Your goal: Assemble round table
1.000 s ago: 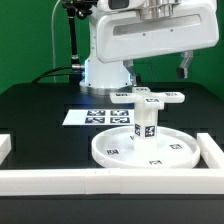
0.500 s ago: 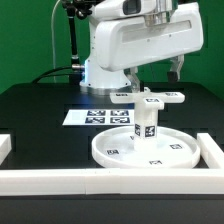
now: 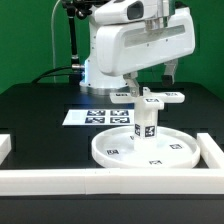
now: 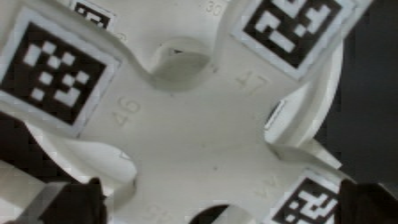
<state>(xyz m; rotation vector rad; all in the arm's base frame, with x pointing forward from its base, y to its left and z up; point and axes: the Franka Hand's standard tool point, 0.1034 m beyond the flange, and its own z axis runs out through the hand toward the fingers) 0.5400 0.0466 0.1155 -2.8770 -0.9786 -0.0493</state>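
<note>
The round disc (image 3: 145, 152) lies flat near the front wall. The short post (image 3: 146, 126) stands upright on its middle. The cross-shaped foot (image 3: 150, 98) rests on top of the post, its tagged arms spread out. My gripper (image 3: 150, 76) hangs open and empty just above the foot, one finger to each side of it. In the wrist view the foot (image 4: 196, 110) fills the picture with tags on its arms. Two dark fingertips show at the bottom corners, apart from the foot. My gripper (image 4: 222, 202) holds nothing.
White border walls run along the front (image 3: 100, 180), at the exterior view's left (image 3: 5, 146) and right (image 3: 212, 150). The marker board (image 3: 98, 116) lies flat behind the disc. The robot base (image 3: 105, 70) stands at the back.
My gripper has moved toward the exterior view's left and slightly down, now centred over the foot. The table parts have not moved.
</note>
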